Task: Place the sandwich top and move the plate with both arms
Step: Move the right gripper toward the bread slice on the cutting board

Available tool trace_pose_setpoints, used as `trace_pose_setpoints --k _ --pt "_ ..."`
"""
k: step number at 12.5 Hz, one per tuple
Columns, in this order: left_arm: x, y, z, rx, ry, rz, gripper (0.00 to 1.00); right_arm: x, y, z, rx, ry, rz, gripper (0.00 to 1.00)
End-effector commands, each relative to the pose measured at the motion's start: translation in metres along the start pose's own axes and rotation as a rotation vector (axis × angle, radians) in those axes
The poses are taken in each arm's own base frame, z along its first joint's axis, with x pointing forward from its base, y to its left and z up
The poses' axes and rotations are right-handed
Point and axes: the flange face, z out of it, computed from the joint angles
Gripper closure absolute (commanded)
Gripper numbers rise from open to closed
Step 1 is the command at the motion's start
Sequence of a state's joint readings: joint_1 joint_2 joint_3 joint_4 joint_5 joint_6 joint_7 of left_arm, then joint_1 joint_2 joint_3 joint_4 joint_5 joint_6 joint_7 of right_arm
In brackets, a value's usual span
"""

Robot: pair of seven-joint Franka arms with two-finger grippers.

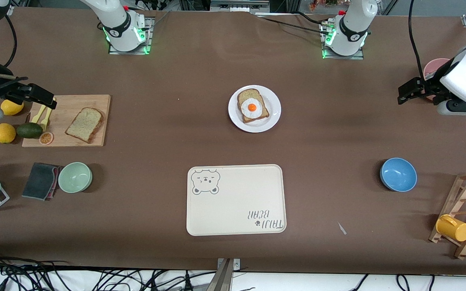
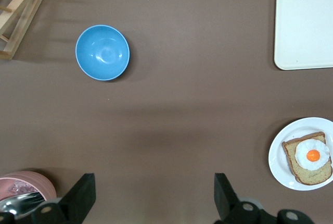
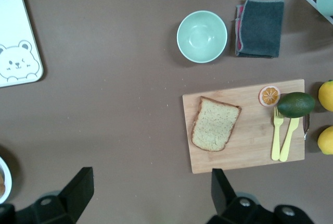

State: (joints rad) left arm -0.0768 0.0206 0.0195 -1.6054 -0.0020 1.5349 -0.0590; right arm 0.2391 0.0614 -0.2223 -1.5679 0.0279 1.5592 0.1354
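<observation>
Lying flat on the cutting board (image 1: pixel 66 120), the sandwich top (image 1: pixel 84 124) looks light, soft and crushable; grip its crust edges gently. Right gripper (image 3: pixel 147 193) and left gripper (image 2: pixel 153 195) wait aloft, jaws wide.

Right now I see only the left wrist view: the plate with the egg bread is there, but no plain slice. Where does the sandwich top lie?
Observer: The sandwich top lies flat on a wooden cutting board, toward the right arm's end of the table.
Operator: Does an arm hold it already?
Observer: No. The right gripper hovers open near the board, gripping nothing.
Operator: Is anything touching the slice?
Observer: No. Yellow cutlery and an orange slice share the board, but both lie apart from the bread.
</observation>
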Motion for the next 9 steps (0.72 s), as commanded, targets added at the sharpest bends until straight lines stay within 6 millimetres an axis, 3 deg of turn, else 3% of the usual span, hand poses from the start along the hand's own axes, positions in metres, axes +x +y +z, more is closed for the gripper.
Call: trace_pose_setpoints --k 1,9 --pt "0.0005 -0.0006 -0.0052 -0.020 -0.004 0.006 0.00 0.0001 -0.0051 -0.0056 -0.018 -0.015 -0.042 0.00" --pt "0.0003 0.0002 -0.0043 -0.019 -0.007 0.007 0.00 0.0056 -0.0087 0.0004 -0.027 -0.009 -0.025 0.00"
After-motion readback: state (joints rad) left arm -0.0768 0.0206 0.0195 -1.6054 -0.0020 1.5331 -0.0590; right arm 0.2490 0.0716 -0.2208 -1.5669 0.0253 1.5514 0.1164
